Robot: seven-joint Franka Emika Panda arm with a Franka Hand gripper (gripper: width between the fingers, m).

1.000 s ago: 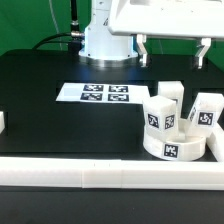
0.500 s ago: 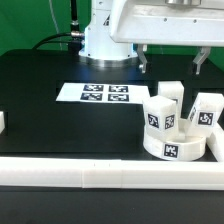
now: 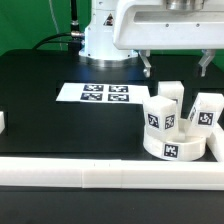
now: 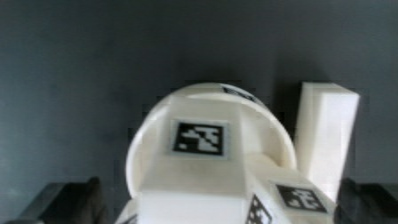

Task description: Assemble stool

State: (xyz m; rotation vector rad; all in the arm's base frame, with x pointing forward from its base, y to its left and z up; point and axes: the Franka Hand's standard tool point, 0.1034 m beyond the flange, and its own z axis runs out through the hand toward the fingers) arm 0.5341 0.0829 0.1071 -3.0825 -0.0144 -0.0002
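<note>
Nearest the camera, a long white border rail [image 3: 110, 180] runs along the table's front edge. Just behind it, toward the exterior view's right, sits the seat disc [image 3: 172, 147], round and low, with 3 leg blocks standing on it: 1 at the left [image 3: 157, 115], 1 further back [image 3: 171, 93], and 1 at the right [image 3: 208, 112]. None of these parts has shifted since the frames 1 s and 0.5 s ago. Further back and to the left lies the marker board [image 3: 95, 95], flat on the black table [image 3: 40, 100]. Above the stool parts hangs the gripper [image 3: 177, 66], fingers spread wide and holding nothing; it has come down steadily across the 3 exterior frames. The wrist view looks down on the seat disc [image 4: 205, 140], a white rail [image 4: 329, 125] just beside it.
</note>
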